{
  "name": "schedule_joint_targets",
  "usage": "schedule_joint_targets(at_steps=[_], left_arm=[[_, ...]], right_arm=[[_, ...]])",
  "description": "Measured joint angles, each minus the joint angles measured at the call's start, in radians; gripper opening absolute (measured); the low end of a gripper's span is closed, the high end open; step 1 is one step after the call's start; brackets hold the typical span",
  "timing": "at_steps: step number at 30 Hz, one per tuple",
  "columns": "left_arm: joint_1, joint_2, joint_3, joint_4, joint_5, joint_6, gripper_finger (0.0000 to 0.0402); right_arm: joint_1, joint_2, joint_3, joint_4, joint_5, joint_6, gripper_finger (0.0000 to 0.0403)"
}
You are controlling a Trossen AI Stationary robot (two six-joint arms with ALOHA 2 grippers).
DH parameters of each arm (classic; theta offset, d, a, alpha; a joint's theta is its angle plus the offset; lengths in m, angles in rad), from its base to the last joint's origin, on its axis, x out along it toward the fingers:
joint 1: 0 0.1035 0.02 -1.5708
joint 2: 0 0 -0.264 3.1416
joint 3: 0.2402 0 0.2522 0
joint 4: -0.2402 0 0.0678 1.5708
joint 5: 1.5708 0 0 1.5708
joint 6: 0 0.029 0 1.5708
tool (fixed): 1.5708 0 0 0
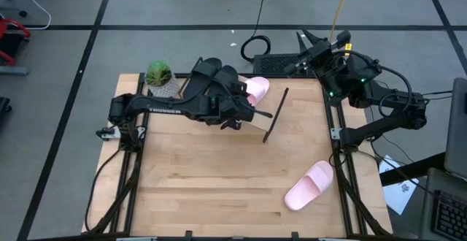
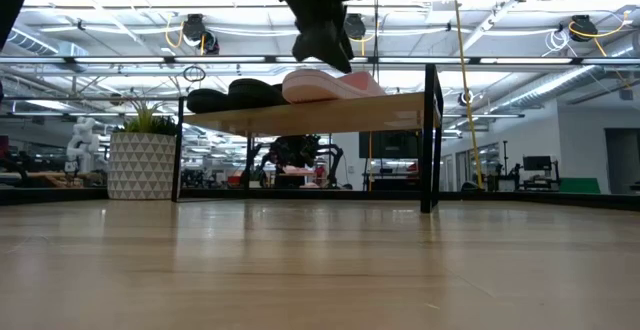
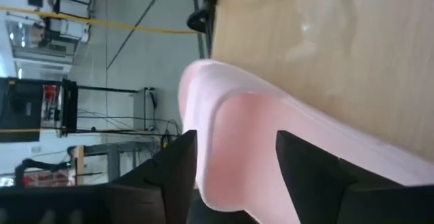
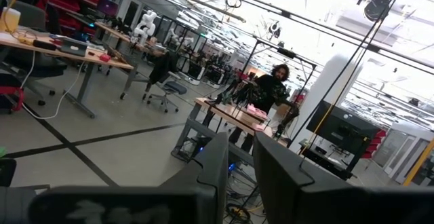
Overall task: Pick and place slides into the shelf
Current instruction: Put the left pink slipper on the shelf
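The setting is a robotics lab or open workshop hall. Indicators: an exposed ceiling with metal trusses and hanging cable reels, a grey floor marked with dark lines, desks with office chairs, a monitor on a stand, other robot rigs in the distance, and a person at a far workbench.

Grey floor with dark lines; desks under bright ceiling lights.
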Motion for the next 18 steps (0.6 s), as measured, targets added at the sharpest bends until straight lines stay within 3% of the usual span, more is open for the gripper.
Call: schedule_joint_targets(at_steps=[18], left_arm=[[0.059,0.000,-0.001,0.053,0.067,0.103,0.0207]], right_arm=[[0.000,0.000,0.000,0.000,0.001,0.001,0.0059]])
